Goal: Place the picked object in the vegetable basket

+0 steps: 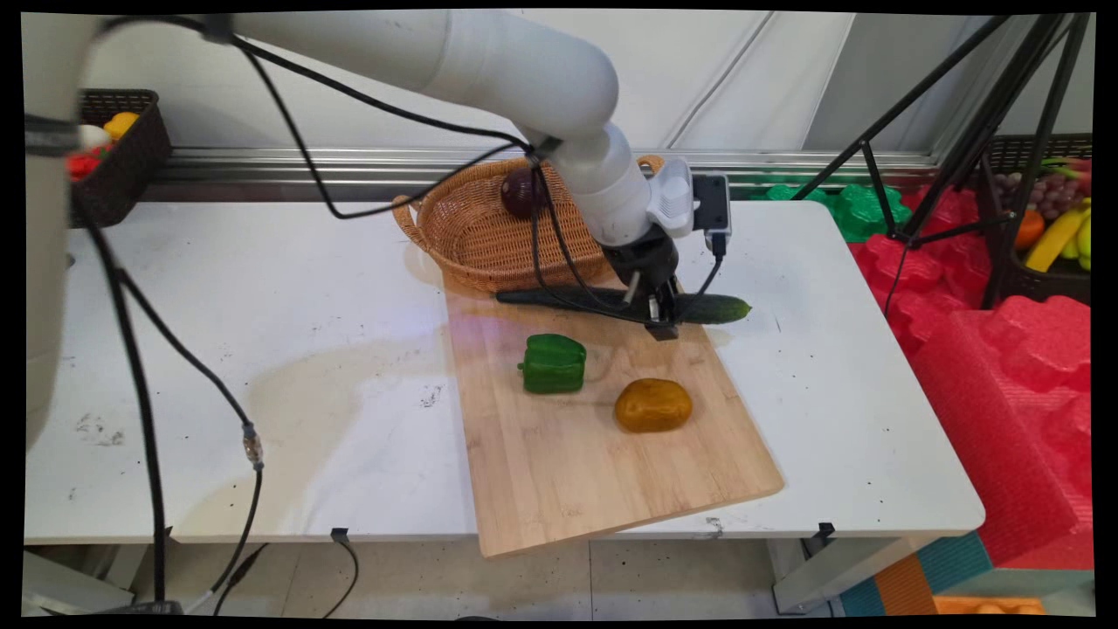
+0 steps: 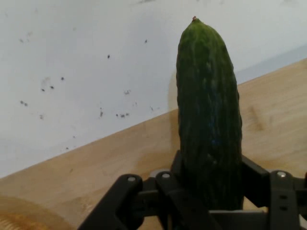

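Cutting board edge nearest us, jaws closed around the cucumber at the board's far end.

We are looking first at the wooden cutting board (image 1: 603, 472), whose near corner is overhanging the tabletop (image 1: 262, 393); moving left to right, the green pepper (image 1: 554, 363) and the brownish potato (image 1: 653, 405) are sitting on it, apart from each other. Behind them the wicker basket (image 1: 489, 236) is holding a dark purple onion (image 1: 521, 192). The cucumber (image 1: 714, 308) is lying crosswise, its long axis running left to right along the board's far edge, its right tip reaching out over the tabletop. The gripper (image 1: 659, 316) is tilted over it, jaws gripping it across its width. In the hand view the cucumber (image 2: 210, 124) is seated between the fingers (image 2: 283, 189); in the main view only thin cables are crossing its left stretch.
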